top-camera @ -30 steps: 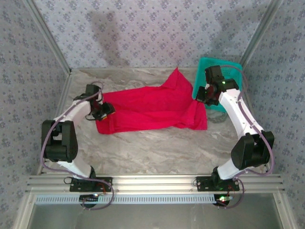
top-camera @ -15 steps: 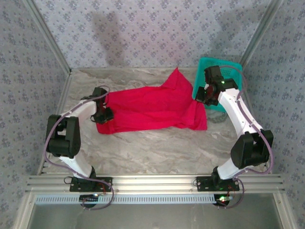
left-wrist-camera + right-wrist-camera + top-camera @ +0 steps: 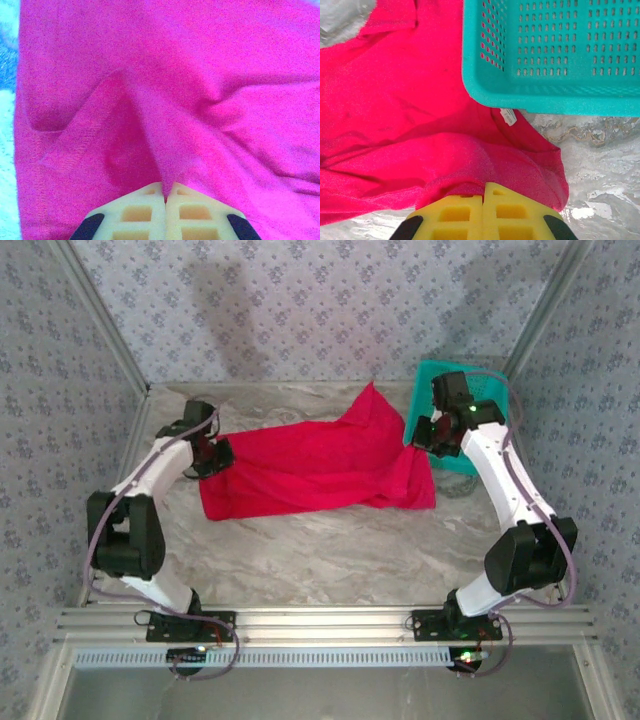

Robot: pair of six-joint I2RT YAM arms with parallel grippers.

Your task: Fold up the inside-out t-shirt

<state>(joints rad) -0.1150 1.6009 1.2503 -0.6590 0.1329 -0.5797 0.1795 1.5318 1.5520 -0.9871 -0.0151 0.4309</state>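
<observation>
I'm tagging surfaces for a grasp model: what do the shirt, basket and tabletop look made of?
The t-shirt: soft matte knit cloth, going by its creases and stitched hem. The basket: moulded plastic, probably, with regular slots and a thick rim. The table: marble-look surface, veined grey; stone or laminate, unclear.

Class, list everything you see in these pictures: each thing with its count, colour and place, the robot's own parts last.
t-shirt: one, red, spread across the table's middle.
tag: one, white, on the t-shirt by the basket's near rim.
basket: one, teal mesh, far right of the table.
table: one, grey marbled, under everything.
walls: grey-blue patterned, around the table.
left arm, right arm: white and black, bases at the near edge.
left gripper: yellowish, shut on the t-shirt's left end.
right gripper: yellow, shut on the t-shirt's right end.
</observation>
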